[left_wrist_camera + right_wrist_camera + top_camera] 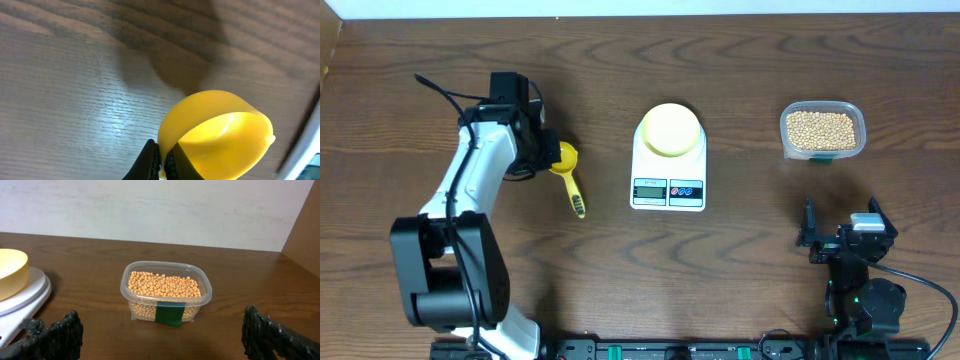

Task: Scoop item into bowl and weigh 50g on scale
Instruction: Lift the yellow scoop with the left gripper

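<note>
Tan round beans [165,285] fill clear tub [206,299].

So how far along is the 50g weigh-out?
Done: the bowl sits on the scale and looks empty. In hand: the left hand is shut on the rim of the yellow scoop, far from the beans. Left: all scooping; beans fill the tub, and the right hand is open short of it.

Open table [750,220] between scale [668,185] and tub [822,130]; bowl [671,130] tops scale; left hand holds scoop [570,178].
</note>
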Tool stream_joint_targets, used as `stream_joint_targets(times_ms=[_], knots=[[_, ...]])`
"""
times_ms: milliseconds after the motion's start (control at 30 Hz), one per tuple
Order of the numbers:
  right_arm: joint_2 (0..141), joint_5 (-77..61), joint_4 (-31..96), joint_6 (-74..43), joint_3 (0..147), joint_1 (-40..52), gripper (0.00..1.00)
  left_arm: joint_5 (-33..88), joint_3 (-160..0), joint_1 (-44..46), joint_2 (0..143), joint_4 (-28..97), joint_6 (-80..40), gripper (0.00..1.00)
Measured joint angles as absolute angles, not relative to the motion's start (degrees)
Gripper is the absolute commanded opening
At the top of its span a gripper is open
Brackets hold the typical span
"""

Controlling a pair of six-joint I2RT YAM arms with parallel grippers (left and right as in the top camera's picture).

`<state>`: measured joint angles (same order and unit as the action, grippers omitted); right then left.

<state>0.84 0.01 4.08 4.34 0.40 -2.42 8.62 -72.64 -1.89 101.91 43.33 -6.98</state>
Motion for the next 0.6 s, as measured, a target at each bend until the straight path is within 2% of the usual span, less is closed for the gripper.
stream_joint_targets(times_ms=[200, 600], knots=[[0.84, 0.03, 4.08, 4.34, 0.4, -2.42, 0.99, 9.15, -72.64, -1.89, 101.12, 43.31, -13.65, 0.08], [0.84, 0.03, 4.05, 4.34, 0.4, -2.42, 0.99, 9.15, -72.64, -1.89, 101.12, 43.27, -16.14, 0.08]])
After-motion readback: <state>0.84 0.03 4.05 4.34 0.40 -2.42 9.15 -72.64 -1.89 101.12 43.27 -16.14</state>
